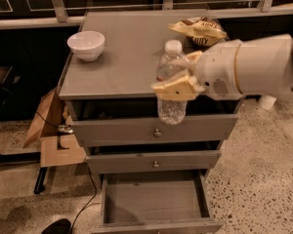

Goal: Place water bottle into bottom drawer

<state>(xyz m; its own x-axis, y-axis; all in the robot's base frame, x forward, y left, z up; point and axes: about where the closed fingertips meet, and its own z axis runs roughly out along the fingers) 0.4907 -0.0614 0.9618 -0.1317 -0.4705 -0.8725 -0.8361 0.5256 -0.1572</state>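
Note:
The water bottle [171, 87] is a clear ribbed bottle with a white cap, held upright in the air in front of the cabinet's front edge, above the drawers. My gripper [178, 82] reaches in from the right on a white arm and is shut on the bottle's middle; its tan fingers [176, 89] cover the label. The bottom drawer [155, 200] is pulled open below, showing a plain grey floor with nothing in it. The bottle hangs well above the drawer.
A white bowl [86, 45] sits at the left of the grey cabinet top [127, 57]. A yellow snack bag [199, 30] lies at the back right. Two partly open drawers with round knobs [157, 132] are above the open one. Cardboard [53, 130] and a cable lie on the floor at left.

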